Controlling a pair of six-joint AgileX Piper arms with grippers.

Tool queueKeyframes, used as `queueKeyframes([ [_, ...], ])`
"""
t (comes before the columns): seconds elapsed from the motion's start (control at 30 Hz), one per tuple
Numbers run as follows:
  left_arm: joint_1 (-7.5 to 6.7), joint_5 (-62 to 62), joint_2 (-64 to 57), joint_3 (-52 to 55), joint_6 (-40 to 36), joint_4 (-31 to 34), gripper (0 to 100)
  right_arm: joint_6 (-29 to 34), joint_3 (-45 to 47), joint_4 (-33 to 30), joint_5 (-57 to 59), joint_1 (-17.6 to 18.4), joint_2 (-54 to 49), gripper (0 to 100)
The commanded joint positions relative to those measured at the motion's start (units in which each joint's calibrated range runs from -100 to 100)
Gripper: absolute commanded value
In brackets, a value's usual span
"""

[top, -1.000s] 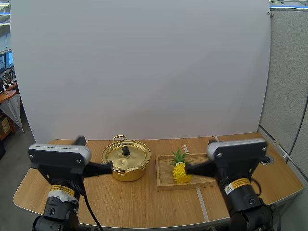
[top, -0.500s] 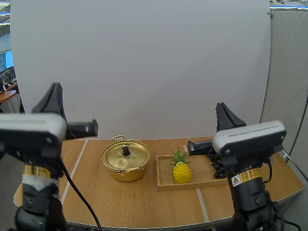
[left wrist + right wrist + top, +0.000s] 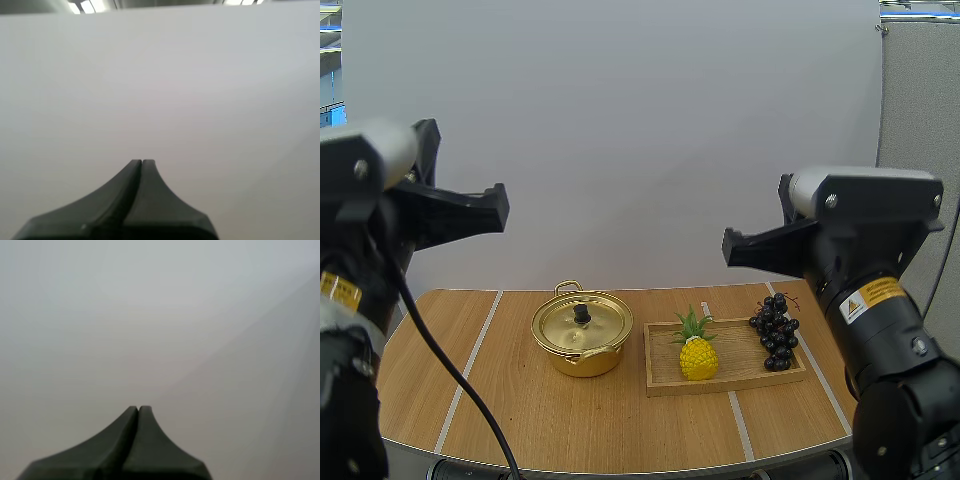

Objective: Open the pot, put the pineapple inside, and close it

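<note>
Both arms now stand higher above the table (image 3: 520, 410), left gripper (image 3: 141, 161) and right gripper (image 3: 138, 408) closed on nothing, while the lidded pot (image 3: 582, 335) sits beside the wooden tray (image 3: 660, 376) bearing the pineapple (image 3: 697, 358), likely light and rigid, best pinched across its body.

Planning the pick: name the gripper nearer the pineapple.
Right. The right gripper hangs high on the side of the pineapple; the left gripper hangs high on the side of the pot, farther off.
</note>
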Motion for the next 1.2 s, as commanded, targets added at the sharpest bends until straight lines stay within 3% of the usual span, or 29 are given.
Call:
queueKeyframes([
  [0.0, 0.2, 10.14, 3.81, -3.02, -2.06, 0.0, 0, -0.1, -3.22, 1.19, 7.55, -0.17, -0.15, 0],
  [0.27, 0.2, 11.98, 7.17, -5.58, -4.67, 0.0, 0, -0.1, -8.25, 2.23, 25.46, -0.17, 0.29, 0],
  [0.53, 0.2, 12.98, 10.55, -5.58, -6.14, 0.0, 0, -0.1, -15.72, 2.23, 37.07, -0.17, 13.08, 0],
  [0.87, 0.2, 22.18, 21.6, -5.58, -6.14, 0.0, 0, -0.1, -20.87, 2.23, 44.86, -0.17, 29.22, 0],
  [1.1, 0.2, 24.06, 24.74, -5.58, -6.14, 0.0, 0, -0.1, -20.87, 2.23, 49.17, -0.17, 34.11, 0],
  [1.17, 0.2, 24.22, 24.89, -5.58, -6.14, 0.0, 5, -0.1, -20.87, 2.23, 49.37, -0.17, 34.51, 0],
])
